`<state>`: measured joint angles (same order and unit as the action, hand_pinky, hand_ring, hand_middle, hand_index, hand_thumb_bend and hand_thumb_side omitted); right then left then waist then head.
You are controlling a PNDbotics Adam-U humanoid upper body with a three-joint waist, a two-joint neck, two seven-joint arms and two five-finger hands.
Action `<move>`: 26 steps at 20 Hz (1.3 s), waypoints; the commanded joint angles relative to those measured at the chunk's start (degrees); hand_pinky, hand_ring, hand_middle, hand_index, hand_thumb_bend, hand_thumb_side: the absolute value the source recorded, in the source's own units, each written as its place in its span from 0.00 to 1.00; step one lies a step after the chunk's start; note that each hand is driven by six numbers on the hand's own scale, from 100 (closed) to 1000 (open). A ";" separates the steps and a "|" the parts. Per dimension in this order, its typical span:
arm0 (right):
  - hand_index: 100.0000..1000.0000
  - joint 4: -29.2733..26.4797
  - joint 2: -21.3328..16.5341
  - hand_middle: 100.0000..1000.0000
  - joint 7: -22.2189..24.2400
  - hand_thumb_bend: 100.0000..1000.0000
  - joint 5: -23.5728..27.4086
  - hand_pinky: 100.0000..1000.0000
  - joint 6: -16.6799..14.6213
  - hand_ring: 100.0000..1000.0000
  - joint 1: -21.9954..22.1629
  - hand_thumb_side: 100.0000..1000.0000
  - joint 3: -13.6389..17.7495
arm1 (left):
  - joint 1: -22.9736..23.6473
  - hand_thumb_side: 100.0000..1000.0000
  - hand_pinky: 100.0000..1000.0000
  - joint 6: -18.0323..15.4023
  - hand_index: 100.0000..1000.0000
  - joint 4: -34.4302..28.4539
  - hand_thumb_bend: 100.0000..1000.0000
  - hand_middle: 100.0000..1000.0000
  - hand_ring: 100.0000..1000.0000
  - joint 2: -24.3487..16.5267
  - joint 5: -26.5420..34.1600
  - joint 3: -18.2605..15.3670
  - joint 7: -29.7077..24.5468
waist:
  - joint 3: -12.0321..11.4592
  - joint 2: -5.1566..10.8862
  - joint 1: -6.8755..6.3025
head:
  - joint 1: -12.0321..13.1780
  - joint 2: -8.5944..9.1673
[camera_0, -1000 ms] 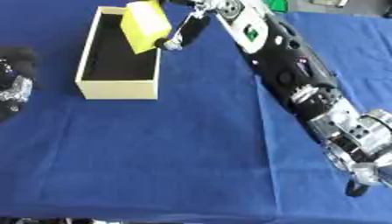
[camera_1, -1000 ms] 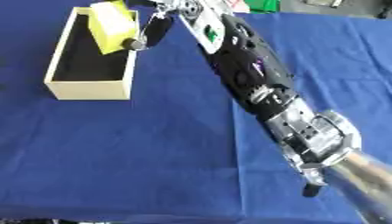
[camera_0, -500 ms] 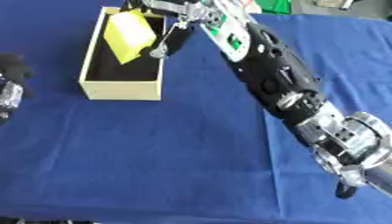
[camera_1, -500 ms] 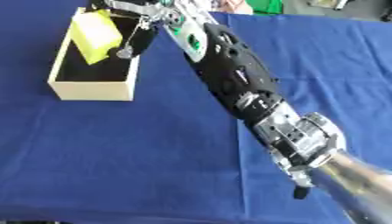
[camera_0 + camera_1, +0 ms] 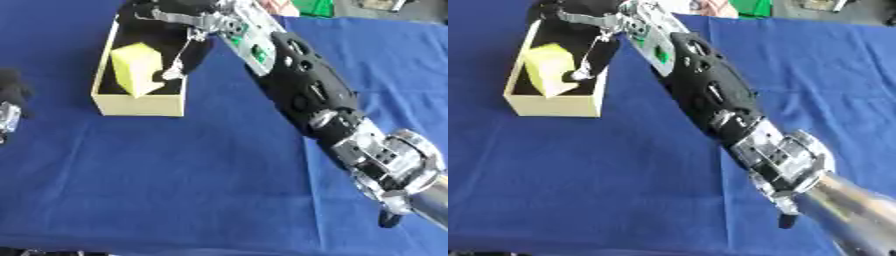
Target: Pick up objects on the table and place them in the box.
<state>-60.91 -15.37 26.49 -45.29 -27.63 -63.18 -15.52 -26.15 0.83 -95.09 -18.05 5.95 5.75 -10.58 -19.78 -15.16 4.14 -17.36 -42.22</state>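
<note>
A pale yellow box [image 5: 140, 105] with a dark inside stands at the upper left of the blue table. A yellow block [image 5: 134, 67] rests tilted inside it, toward the front wall. My right arm stretches from the lower right across the table. My right hand [image 5: 185, 21] hovers over the box with its fingers spread, and one long finger [image 5: 172, 72] points down beside the block's right side. I cannot tell whether that finger touches the block. My left hand [image 5: 10, 97] shows as a dark shape at the left edge, apart from the box.
The blue cloth [image 5: 157, 190] covers the whole table. Green and other small items [image 5: 750, 7] lie past the far edge. My right forearm [image 5: 710, 95] crosses the middle of the table diagonally.
The yellow block has gone from above the box's far rim down into the box. My right hand has opened and stays over the box. The view has also shifted.
</note>
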 commanded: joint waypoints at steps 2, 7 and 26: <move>0.98 -1.86 -1.25 0.97 -2.51 0.41 -1.18 0.86 0.73 0.93 -1.05 0.25 0.94 | -1.08 0.16 0.48 -0.26 0.74 -1.02 0.00 0.56 0.67 -0.42 -0.13 -0.25 0.21 | 0.13 0.89 -0.35 | -0.06 0.46; 0.96 -2.81 -2.80 0.93 -9.44 0.19 -0.20 0.82 3.76 0.89 -0.93 0.23 2.38 | -1.23 0.17 0.47 0.14 0.76 -0.95 0.00 0.55 0.67 -0.69 0.68 -0.59 1.59 | 0.94 0.86 -0.15 | 0.58 0.71; 0.94 -21.48 -19.13 0.88 -12.50 0.00 28.81 0.78 16.17 0.86 11.42 0.10 5.70 | 0.43 0.20 0.41 0.21 0.53 -0.82 0.00 0.51 0.58 -1.91 -1.78 -2.64 9.19 | 8.90 0.88 -0.76 | 5.31 0.39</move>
<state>-80.18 -31.78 14.35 -17.93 -12.17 -51.03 -11.01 -25.21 1.06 -95.08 -18.68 4.39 3.78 -2.12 -10.78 -15.21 3.81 -12.36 -42.13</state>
